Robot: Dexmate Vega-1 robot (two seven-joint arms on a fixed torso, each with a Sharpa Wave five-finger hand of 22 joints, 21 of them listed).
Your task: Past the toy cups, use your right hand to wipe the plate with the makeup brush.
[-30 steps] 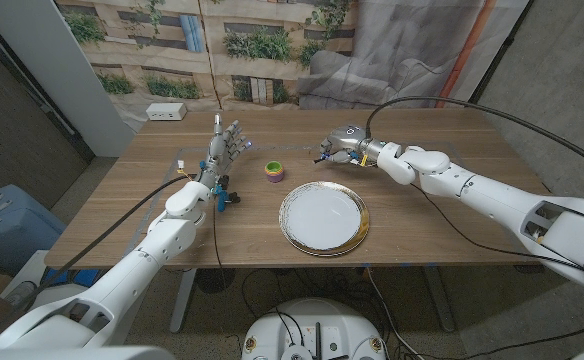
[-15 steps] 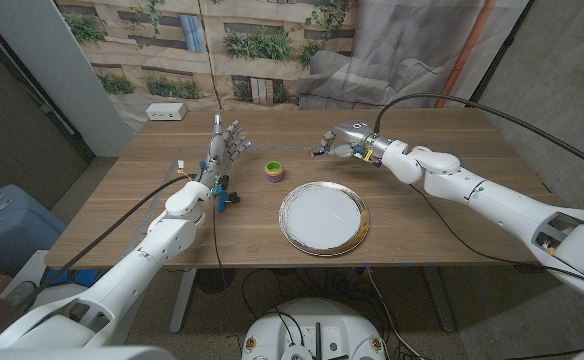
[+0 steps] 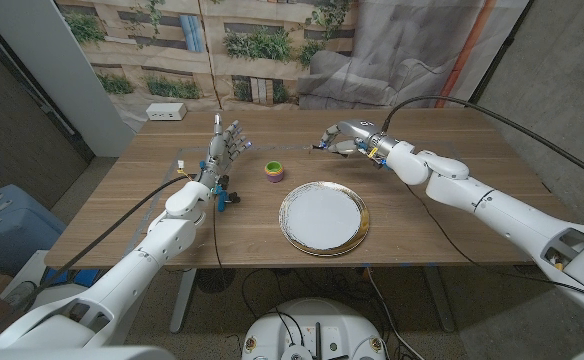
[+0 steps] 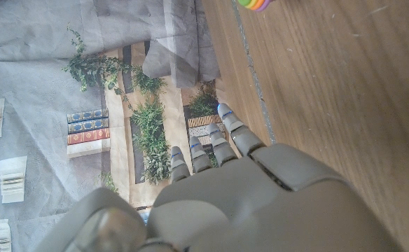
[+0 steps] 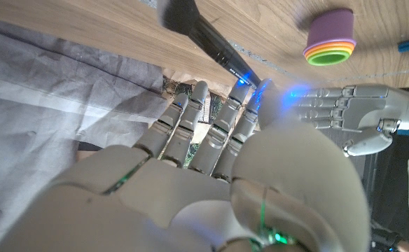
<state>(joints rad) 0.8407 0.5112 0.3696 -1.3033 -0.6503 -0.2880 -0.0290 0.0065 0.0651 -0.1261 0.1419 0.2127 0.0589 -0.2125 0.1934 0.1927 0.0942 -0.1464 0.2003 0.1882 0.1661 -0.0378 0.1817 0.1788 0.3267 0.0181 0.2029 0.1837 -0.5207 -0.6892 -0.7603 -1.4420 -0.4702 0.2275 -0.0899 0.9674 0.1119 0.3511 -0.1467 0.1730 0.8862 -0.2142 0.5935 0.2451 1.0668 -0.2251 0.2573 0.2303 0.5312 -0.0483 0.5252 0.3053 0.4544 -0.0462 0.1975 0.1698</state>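
Note:
My right hand point(image 3: 347, 137) hovers over the table's far side, behind the plate, and pinches the black handle of the makeup brush point(image 5: 208, 38) at its fingertips. The bristle head points away from the hand toward the wood. The white plate point(image 3: 323, 218) with a gold rim lies near the front edge, with nothing on it. The stacked toy cups point(image 3: 272, 170), green on top, stand just beyond the plate's left rim and appear again as the cups point(image 5: 329, 43). My left hand point(image 3: 227, 146) stands upright left of the cups, fingers spread, holding nothing.
A small blue item point(image 3: 222, 197) lies beside my left forearm. A white power strip point(image 3: 166, 112) sits at the far left corner of the table point(image 3: 442, 215). A printed backdrop hangs behind the table.
My right hand has lifted off the tabletop with the brush and drawn slightly back and to the right. The left hand, cups and plate have not moved.

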